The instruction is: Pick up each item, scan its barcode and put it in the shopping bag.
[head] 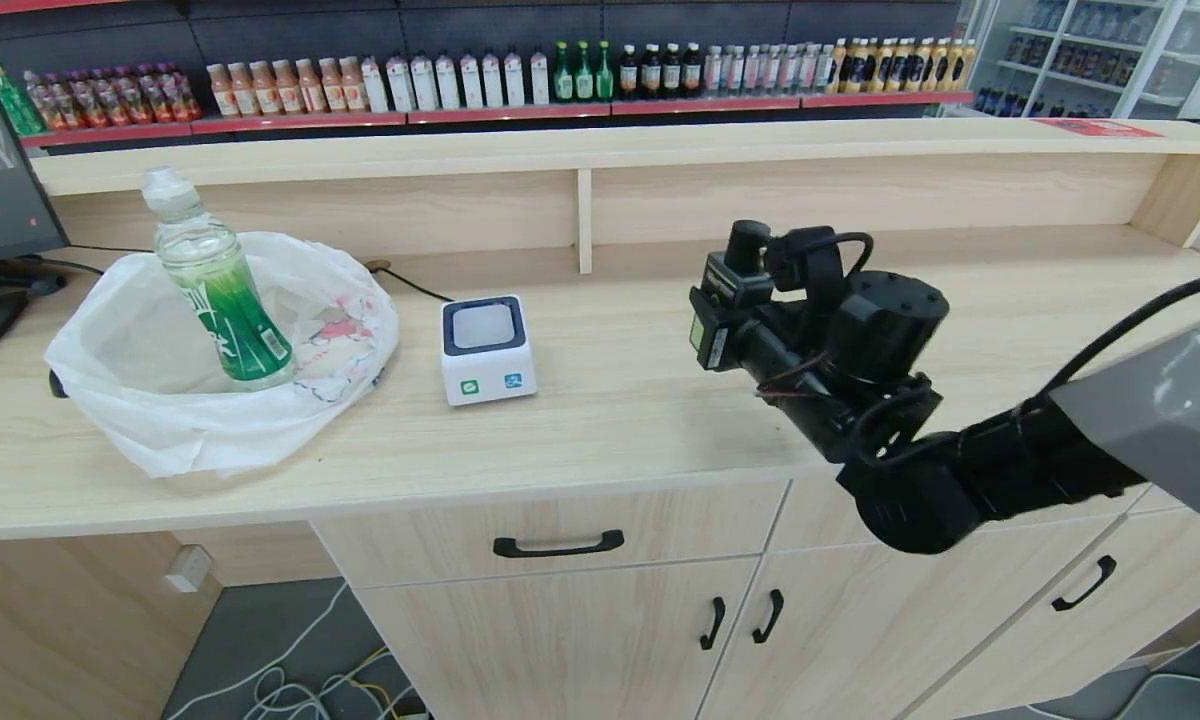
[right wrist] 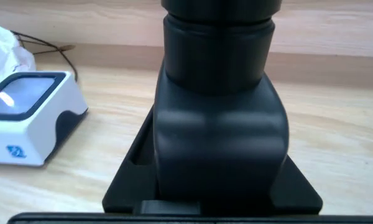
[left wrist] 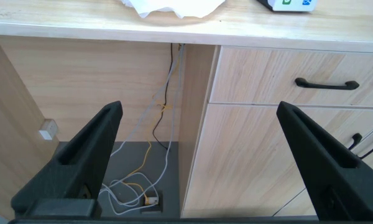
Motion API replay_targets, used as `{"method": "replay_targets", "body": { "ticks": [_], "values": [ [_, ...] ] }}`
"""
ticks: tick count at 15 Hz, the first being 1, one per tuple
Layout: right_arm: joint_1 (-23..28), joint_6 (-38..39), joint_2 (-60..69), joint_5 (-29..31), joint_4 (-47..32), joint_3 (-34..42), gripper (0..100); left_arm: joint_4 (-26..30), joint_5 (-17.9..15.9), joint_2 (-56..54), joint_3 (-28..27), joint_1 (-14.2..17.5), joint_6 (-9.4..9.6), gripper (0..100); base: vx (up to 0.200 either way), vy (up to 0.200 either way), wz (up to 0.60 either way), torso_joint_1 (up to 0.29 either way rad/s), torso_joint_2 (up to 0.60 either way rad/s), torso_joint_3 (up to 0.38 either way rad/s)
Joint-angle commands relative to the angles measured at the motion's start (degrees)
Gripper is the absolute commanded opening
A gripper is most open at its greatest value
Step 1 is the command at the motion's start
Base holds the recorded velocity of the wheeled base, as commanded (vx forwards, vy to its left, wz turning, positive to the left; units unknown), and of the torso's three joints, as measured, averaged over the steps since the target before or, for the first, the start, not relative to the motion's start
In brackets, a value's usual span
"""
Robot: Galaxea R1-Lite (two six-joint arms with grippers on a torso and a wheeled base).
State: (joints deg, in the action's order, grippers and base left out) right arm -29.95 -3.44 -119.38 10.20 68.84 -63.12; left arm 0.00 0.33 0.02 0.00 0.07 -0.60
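Observation:
A clear bottle with a green label stands upright inside the open white shopping bag at the left of the wooden counter. To the right of the bag sits the white barcode scanner, window facing up. My right gripper hovers over the counter right of the scanner; a black object held in it hides its tip in the right wrist view. Below the counter's front edge my left gripper is open and holds nothing. The bag's edge hangs above it.
A monitor stands at the counter's far left. A dark cable runs behind the scanner. A raised ledge bounds the back of the counter. Drawers and doors with black handles lie under it. Loose cables lie on the floor.

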Motion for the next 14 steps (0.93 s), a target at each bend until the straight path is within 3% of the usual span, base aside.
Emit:
{"method": "replay_targets", "body": {
  "ticks": [1, 6, 10, 14],
  "values": [
    [-4.1, -1.0, 8.9, 1.7, 7.2, 14.5, 0, 0.0, 0.0, 0.0, 0.0, 0.0, -0.02, 100, 0.000, 0.000, 0.00, 0.000, 0.00, 0.000],
    [-5.1, -0.2, 9.4, 1.7, 20.8, 28.2, 0, 0.0, 0.0, 0.0, 0.0, 0.0, -0.02, 100, 0.000, 0.000, 0.00, 0.000, 0.00, 0.000],
    [-9.6, 0.6, 12.7, 2.1, 21.2, 31.7, 0, 0.0, 0.0, 0.0, 0.0, 0.0, -0.02, 100, 0.000, 0.000, 0.00, 0.000, 0.00, 0.000],
    [-17.4, -2.2, 15.9, 3.2, 21.2, 32.6, 0, 0.0, 0.0, 0.0, 0.0, 0.0, -0.02, 100, 0.000, 0.000, 0.00, 0.000, 0.00, 0.000]
  ]
}}
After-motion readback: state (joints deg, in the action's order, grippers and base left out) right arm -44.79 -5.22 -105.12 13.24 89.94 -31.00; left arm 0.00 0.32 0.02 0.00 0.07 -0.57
